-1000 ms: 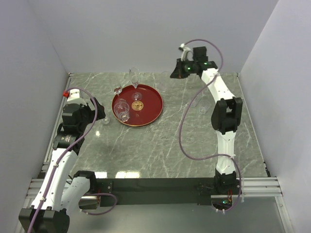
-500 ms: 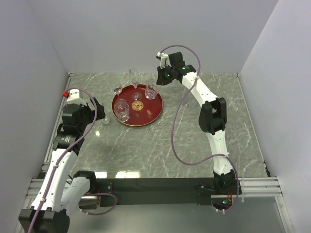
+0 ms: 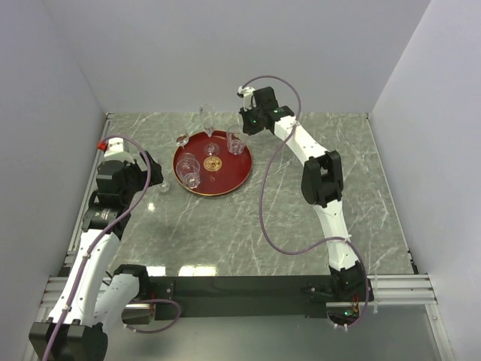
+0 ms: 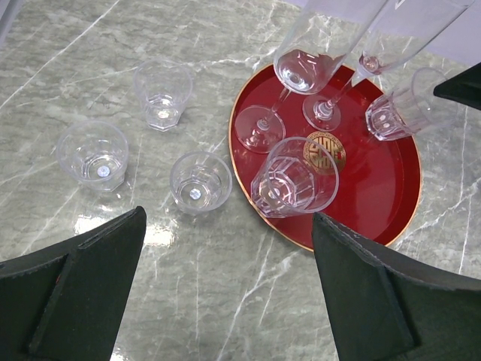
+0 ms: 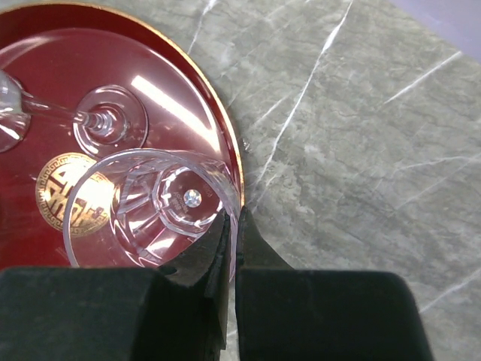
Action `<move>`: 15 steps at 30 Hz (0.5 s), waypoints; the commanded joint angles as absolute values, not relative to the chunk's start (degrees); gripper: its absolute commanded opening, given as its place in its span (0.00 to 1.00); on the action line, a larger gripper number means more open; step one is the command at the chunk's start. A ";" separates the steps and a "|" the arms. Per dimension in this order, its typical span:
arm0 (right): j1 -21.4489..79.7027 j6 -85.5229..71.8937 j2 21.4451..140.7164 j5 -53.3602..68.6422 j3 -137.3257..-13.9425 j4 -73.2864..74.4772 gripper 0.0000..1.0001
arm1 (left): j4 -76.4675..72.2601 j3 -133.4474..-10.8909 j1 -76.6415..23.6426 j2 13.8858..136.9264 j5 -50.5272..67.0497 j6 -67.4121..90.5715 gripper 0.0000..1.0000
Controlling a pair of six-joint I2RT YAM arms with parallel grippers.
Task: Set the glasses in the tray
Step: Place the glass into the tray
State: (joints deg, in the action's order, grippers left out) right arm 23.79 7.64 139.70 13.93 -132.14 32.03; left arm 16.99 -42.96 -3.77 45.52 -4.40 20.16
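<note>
Clear glass against glossy dark red makes much of this hard to read. From the top view the glasses on the tray (image 3: 225, 179) are only faint outlines. Those on the marble at its 9 o'clock side barely show beside the left gripper (image 4: 228, 226). In the left wrist view the bowls of the stemmed glass (image 4: 302, 68) and the tall narrow glass (image 4: 406, 30) run off the top edge. Only a black corner of the right arm shows there, at 3 o'clock. The right wrist view cuts off most of the tray.

The right gripper (image 5: 231, 226) is almost closed. It pinches the wall of a faceted tumbler (image 5: 150, 203), one finger inside the rim and one outside. This tumbler is at the tray's 1 o'clock edge in the top view, just inside the gold-lined rim; whether its base touches the tray cannot be told. Near it are a round glass foot (image 5: 113, 120) and the gold emblem (image 5: 64, 192). A second tumbler (image 4: 294, 178) stands at the tray's 8 o'clock edge, and both stemmed pieces stand just beside the emblem.

The left gripper hangs over the table with its fingers spread wide, holding nothing. Beyond it, off the tray, stand a short tumbler (image 4: 161, 94), a round glass (image 4: 94, 154) and a small bowl-shaped glass (image 4: 199, 180), the last just beside the rim.

The table (image 3: 301, 226) is grey-green marble pattern with white veins and patches of glare. Pale walls (image 3: 225, 45) close three sides. A black bar on metal rails carries the arm bases at 6 o'clock, and a purple cable (image 3: 264, 218) loops along the right arm.
</note>
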 commanded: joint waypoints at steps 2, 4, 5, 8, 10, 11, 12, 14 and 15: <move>24.78 8.61 140.44 12.30 -135.88 28.12 0.00 | 14.50 -42.80 -3.52 45.88 -4.04 18.90 0.97; 24.87 8.70 140.80 11.95 -136.14 27.95 0.00 | 14.50 -42.80 -3.52 45.88 -4.04 18.90 0.97; 24.87 8.79 141.15 11.69 -136.14 27.86 0.00 | 14.50 -42.80 -3.52 45.97 -4.04 18.90 0.97; 24.87 9.05 141.68 10.81 -136.23 27.25 0.03 | 14.50 -42.80 -3.52 46.14 -4.04 18.90 0.97; 24.96 9.23 141.94 10.46 -136.23 26.98 0.06 | 14.50 -42.89 -3.52 46.23 -4.04 18.90 0.97; 24.96 9.32 141.94 10.28 -136.23 26.90 0.07 | 14.50 -42.89 -3.52 46.14 -4.04 18.90 0.97; 24.96 9.32 142.12 10.20 -136.32 26.81 0.09 | 14.50 -42.80 -3.52 46.14 -4.04 18.90 0.97; 24.96 9.40 142.29 10.02 -136.41 26.81 0.12 | 14.50 -42.89 -3.52 46.23 -4.04 18.90 0.97; 24.96 9.49 142.29 10.11 -136.49 26.89 0.12 | 14.59 -42.80 -3.52 46.32 -4.04 18.90 0.97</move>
State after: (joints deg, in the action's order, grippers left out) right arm 24.86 8.62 141.25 11.62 -133.14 30.41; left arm 16.97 -42.96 -3.77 46.26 -4.40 20.16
